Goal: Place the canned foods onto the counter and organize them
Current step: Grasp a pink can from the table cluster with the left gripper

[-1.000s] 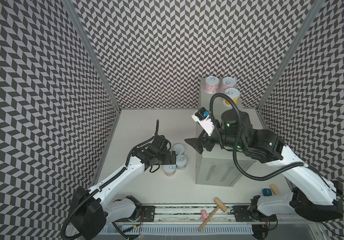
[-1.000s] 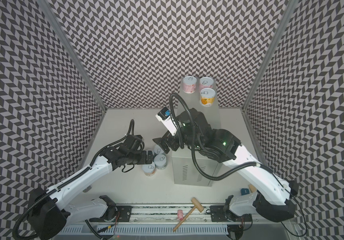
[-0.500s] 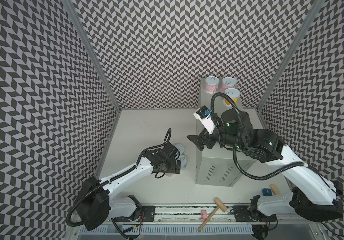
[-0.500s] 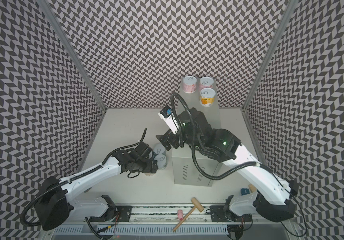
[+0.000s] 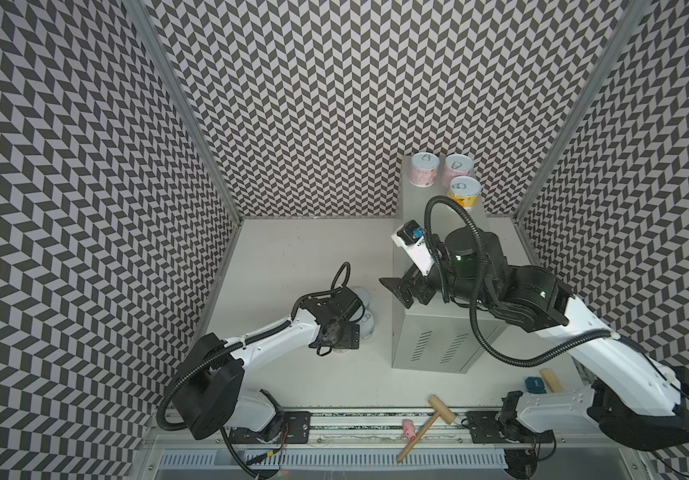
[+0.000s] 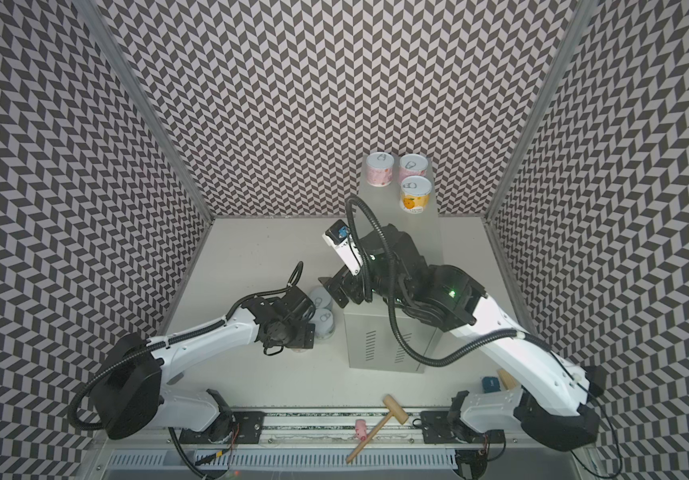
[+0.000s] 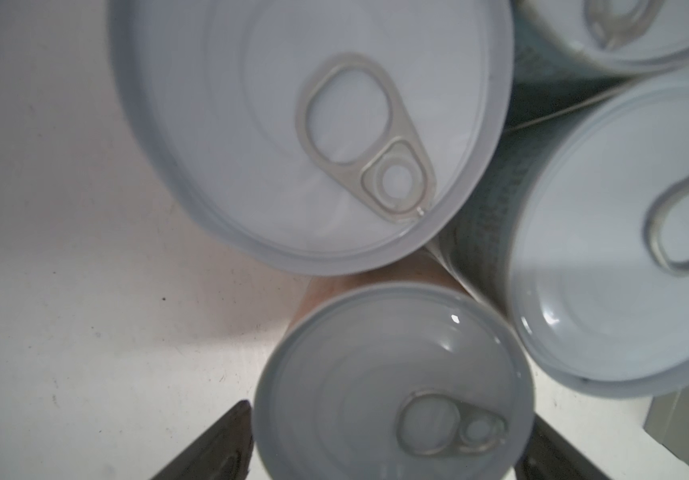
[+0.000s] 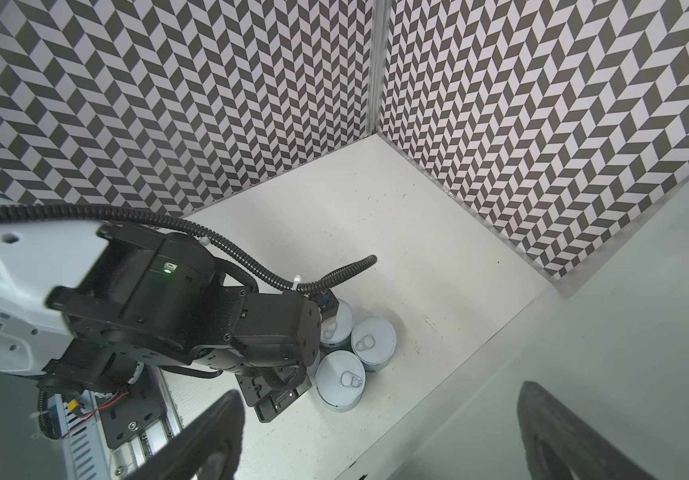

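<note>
Found left hand [image 7: 392,413] shifted down-frame since a second ago, now left of centre in both top views, fingers [image 7: 226,440] flanking pink-sided can [image 7: 355,365] on white floor [image 5: 293,257]; clamped or not, cannot tell. Noted more cans [image 5: 367,328] clustered just right. Found right hand [image 8: 380,390] spread, empty, at centre. Counted three cans [image 5: 457,170] upright on grey table [image 5: 413,208], upper right.

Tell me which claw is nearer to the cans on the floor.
Left. The left claw is down among the cans, straddling one; the right claw hangs open higher, at the counter edge.
</note>
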Available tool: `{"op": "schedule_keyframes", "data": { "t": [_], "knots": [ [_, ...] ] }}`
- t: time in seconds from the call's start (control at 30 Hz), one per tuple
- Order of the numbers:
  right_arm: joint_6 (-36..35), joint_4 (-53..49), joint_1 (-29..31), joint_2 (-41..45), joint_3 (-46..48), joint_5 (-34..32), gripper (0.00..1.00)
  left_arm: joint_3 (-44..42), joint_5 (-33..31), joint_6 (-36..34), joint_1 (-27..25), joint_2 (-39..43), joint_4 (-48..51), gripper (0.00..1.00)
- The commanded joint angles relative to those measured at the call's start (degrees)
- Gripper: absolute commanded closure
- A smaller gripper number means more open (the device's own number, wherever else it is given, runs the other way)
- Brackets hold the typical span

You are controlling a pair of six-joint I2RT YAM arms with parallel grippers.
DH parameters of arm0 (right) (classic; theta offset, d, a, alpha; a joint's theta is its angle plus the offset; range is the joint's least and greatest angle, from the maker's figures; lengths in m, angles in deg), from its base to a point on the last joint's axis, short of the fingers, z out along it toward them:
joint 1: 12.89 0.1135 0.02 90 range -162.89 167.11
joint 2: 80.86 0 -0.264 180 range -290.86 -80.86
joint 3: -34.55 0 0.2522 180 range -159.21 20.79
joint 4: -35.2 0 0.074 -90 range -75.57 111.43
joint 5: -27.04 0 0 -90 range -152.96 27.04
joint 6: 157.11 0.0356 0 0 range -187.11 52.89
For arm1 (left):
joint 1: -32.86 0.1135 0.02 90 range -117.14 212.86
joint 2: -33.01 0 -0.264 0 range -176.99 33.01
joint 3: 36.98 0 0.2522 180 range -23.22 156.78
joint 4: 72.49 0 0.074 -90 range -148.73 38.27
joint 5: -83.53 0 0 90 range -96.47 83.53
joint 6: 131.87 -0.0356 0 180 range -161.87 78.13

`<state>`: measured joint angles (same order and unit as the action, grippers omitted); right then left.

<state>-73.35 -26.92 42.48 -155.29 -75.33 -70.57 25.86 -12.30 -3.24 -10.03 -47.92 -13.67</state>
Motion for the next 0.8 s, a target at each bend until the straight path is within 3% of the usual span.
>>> {"op": "schedule_keyframes", "data": {
  "t": [0.0,0.4,0.77],
  "knots": [
    [-0.35,1.61,0.17,0.32,-0.47,1.17,0.01,-1.46,-1.47,0.66,-0.22,0.24,-2.65,0.1],
    [-0.53,2.52,0.17,-0.17,1.69,1.31,0.01,-2.21,-5.91,-0.65,0.18,-0.47,-6.36,0.12],
    [-0.2,4.79,0.05,-0.46,4.22,-0.63,0.01,-1.19,-7.21,-0.72,1.44,2.05,-5.78,0.33]
  ]
}}
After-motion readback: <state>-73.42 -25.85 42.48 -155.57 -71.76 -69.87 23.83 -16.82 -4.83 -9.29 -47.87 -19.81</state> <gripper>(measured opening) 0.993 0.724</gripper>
